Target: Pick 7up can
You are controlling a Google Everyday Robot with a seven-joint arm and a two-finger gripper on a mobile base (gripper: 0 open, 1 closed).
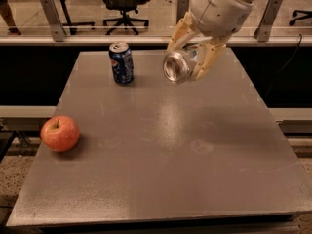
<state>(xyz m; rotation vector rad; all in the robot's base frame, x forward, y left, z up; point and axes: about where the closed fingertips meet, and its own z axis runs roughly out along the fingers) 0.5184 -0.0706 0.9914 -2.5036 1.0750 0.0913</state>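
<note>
Locate the gripper (184, 65) in the upper right of the camera view, hanging from the white arm (219, 6) over the far half of the table (161, 179). Note the two cream-coloured fingers (207, 62) clamped on the 7up can (176, 66), one on each side of the body. Find the 7up can held in the air, clear of the table surface, tipped well off upright, with one round silvery end turned toward the camera and down to the left. Read mostly bare shiny metal from this angle, with the green band and lettering mostly hidden. Identify the Pepsi can (121, 62) to the left of the gripper, standing upright on the far left part of the table, dark blue, top rim uppermost, apart from the fingers and from the 7up can. Find the apple (60, 133) near the left edge of the table, closer to the camera, red with a paler patch and a short stem on top, well apart from both cans. Treat the table top as a grey, slightly scuffed sheet with a dull sheen below the gripper. Beyond the far edge, note a rail with metal posts (52, 18) and, behind it, an office chair (124, 1) on a pale floor.
</note>
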